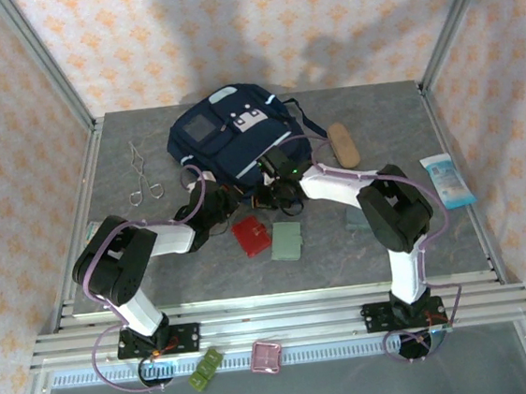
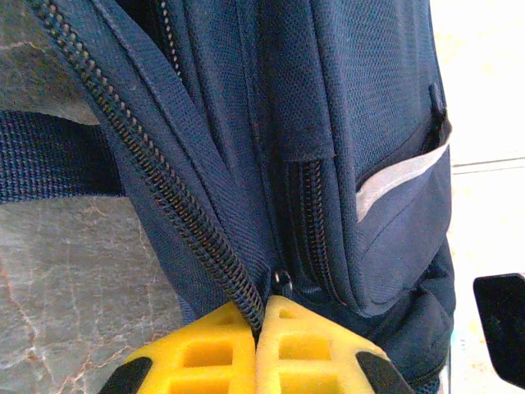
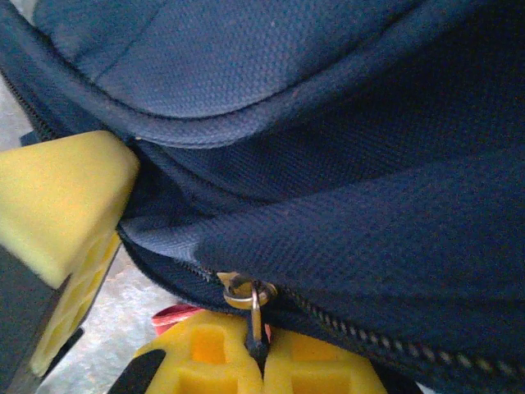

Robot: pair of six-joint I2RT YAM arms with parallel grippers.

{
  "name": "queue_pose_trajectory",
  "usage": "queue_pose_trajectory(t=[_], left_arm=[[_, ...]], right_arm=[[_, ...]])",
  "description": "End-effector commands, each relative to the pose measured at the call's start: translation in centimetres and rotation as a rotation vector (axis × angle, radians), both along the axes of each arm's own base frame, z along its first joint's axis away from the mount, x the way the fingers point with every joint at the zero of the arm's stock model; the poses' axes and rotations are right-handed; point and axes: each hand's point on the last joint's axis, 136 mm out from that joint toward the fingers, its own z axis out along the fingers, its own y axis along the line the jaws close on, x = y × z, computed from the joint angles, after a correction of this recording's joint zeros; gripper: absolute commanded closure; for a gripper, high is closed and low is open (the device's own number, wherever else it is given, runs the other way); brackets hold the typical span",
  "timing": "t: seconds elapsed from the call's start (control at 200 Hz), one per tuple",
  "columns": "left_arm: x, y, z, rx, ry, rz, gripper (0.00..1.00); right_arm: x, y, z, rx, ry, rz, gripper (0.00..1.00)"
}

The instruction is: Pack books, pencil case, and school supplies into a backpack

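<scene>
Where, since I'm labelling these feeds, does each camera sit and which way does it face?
Top external: above and behind the arms, looking down at the table; left arm and right arm rise from the bottom edge toward the backpack.
Left wrist: on the left arm, facing along the left gripper, shut on the backpack beside its zip.
Right wrist: on the right arm, facing along the right gripper, shut on the zip pull.
Shared: both wrist views face the backpack's zip, close up.
</scene>
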Motion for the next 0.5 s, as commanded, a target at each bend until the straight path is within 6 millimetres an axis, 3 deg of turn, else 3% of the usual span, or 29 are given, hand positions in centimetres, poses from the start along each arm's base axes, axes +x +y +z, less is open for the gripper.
queue_pose_trajectory(t=[0.0, 0.185, 0.37, 0.495], left_arm=[[1.3, -0.1, 3.3, -0.027, -0.101, 0.005, 1.0], [1.7, 2.0, 3.1, 0.015, -0.096, 0.04, 1.0], [2.1, 2.1, 3.6, 0.046, -0.102, 0.034, 1.0], [2.7, 2.5, 4.1, 0.073, -0.109, 0.043, 1.0]], right_arm=[[1.0, -4.7, 0.8, -0.172, -0.063, -0.049, 1.0], [0.1, -11.1, 0.2, -0.288, -0.047, -0.102, 1.0], [0.5, -13.8, 1.0, -0.321, -0.08, -0.151, 1.0], [2.1, -17.1, 0.9, -0.488, -0.146, -0.23, 1.0]])
